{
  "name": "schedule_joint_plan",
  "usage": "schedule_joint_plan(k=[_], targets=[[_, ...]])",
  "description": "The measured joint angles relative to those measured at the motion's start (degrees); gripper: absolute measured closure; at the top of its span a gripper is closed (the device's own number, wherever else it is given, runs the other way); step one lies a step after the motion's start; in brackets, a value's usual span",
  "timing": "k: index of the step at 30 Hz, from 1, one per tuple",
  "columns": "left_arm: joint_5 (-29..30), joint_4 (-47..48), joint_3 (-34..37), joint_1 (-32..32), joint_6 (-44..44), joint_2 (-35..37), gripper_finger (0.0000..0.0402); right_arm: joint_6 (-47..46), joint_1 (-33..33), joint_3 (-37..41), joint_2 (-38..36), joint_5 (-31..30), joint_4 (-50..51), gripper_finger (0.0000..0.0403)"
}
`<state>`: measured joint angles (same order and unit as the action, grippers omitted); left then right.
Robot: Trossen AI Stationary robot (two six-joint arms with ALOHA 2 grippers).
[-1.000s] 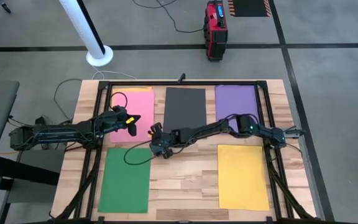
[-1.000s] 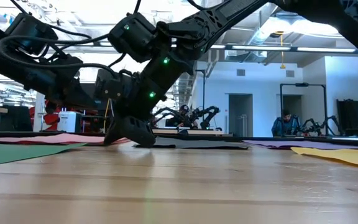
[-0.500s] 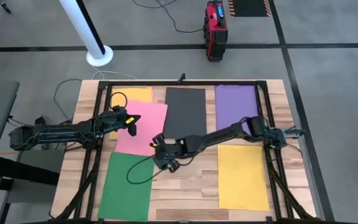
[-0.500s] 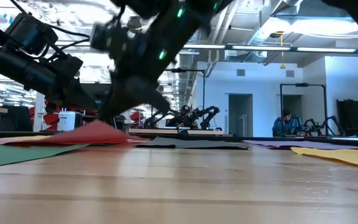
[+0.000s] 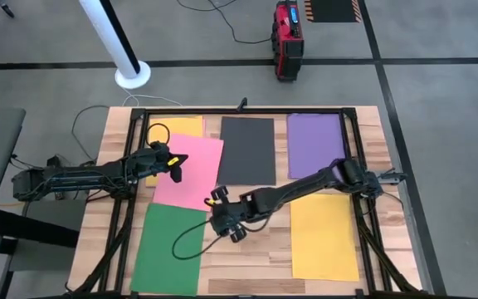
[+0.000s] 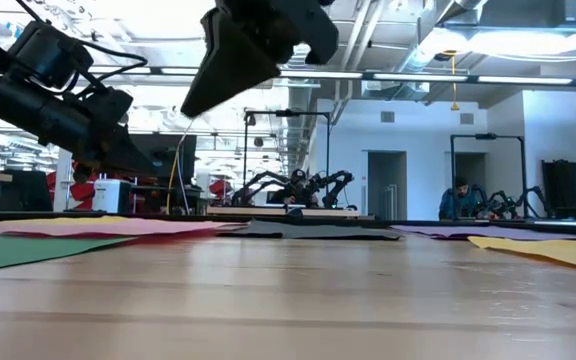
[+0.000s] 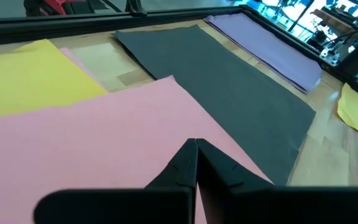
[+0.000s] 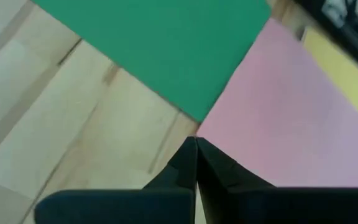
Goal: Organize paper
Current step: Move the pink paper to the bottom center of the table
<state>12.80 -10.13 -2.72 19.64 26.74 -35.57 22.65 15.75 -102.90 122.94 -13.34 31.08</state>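
Six sheets lie on the table (image 5: 247,257). My right claw (image 5: 225,219), pinched closed and empty, hangs high beside the pink sheet (image 5: 189,170)'s near corner; my left claw (image 5: 173,164), closed too, sits over that sheet. It lies skewed over a yellow sheet (image 5: 175,126); dragging it could shift the green sheet (image 5: 167,247).

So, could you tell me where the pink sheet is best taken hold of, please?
Probably at its near right corner, coming from the table's bare middle. The pink sheet lies flat and skewed, that corner over bare wood beside the green sheet, and the shut right hand hovers well above it.
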Motion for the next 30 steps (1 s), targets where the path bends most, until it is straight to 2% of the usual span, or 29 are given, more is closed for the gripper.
schedule_joint_plan(k=[5,12,17,26,30], targets=[[-1.0,0.5,0.0,0.0,0.0,0.0,0.0401,-1.1,-1.4,0.2,5.0,-2.2,-0.8,0.0376],[-1.6,0.9,0.0,0.0,-0.5,0.0,0.0402,4.8,-2.8,0.0,10.9,-7.3,-7.3,0.0305],[-1.6,2.3,0.0,0.0,-0.8,0.0,0.0401,7.2,-2.8,0.1,12.9,-7.7,-10.9,0.0280],[-1.5,3.2,0.0,0.0,-1.1,0.0,0.0401,7.9,-3.5,0.0,14.9,-7.6,-15.1,0.0285],[-1.4,3.2,0.0,0.0,-1.1,0.0,0.0401,7.9,-3.7,0.0,15.0,-7.5,-15.5,0.0328]])
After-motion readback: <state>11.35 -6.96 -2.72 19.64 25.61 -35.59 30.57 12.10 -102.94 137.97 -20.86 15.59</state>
